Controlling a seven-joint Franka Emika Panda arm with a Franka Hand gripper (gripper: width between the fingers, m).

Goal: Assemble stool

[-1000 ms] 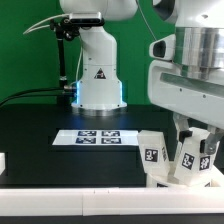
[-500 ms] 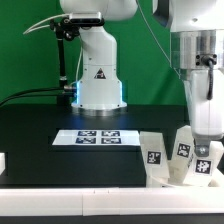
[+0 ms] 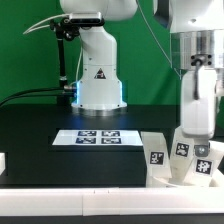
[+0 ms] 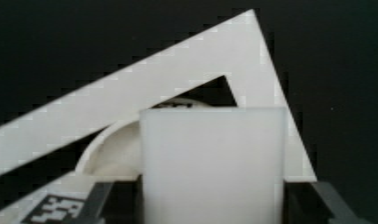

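**My pincer over the stool parts by the front bar**

In the exterior view my pincer (image 3: 197, 128) hangs just above the tagged legs, and only one of its fingertips shows in front of them, so from there I cannot tell how my jaws stand. In the wrist view a white leg (image 4: 211, 160) stands squarely between my two dark fingers (image 4: 106, 194), which press on its sides: I am gripping it. Behind that leg the round edge of the seat (image 4: 111, 150) shows, partly covered, and past the seat run long white bars (image 4: 159, 80) meeting at a corner.

Taking the long white bar at the table's front (image 3: 90, 195) as landmark: three legs (image 3: 154, 153) lean in a cluster just behind its end toward the exterior view's right. The marker board (image 3: 98, 137) lies flat farther behind the bar, near its middle, apart from the legs. My base (image 3: 98, 75) stands well behind the marker board
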